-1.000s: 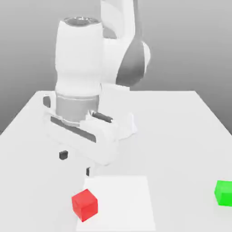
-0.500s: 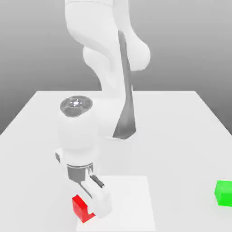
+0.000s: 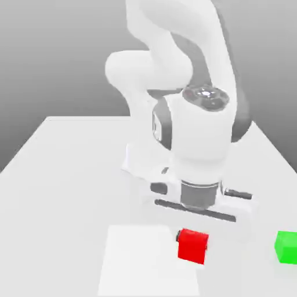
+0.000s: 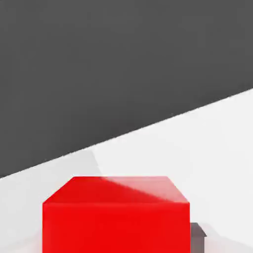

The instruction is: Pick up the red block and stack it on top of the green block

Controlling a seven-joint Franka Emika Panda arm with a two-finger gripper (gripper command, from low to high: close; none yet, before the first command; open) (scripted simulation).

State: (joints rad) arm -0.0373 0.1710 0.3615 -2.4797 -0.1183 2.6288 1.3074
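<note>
Gripper clenched on the red block, gripped between the fingers directly beneath the white hand, lifted above the table. Green block resting on the table well off to the exterior view's right of the gripper, apart from it.

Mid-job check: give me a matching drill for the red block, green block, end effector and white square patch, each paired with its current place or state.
1. red block
2. green block
3. end effector
4. white square patch

A. flat on the table, nothing resting on it
B. shut on a cube
C. on the table at the exterior view's right edge
D. held between the fingers

Pairs: 1-D, 2-C, 3-B, 4-A
</note>
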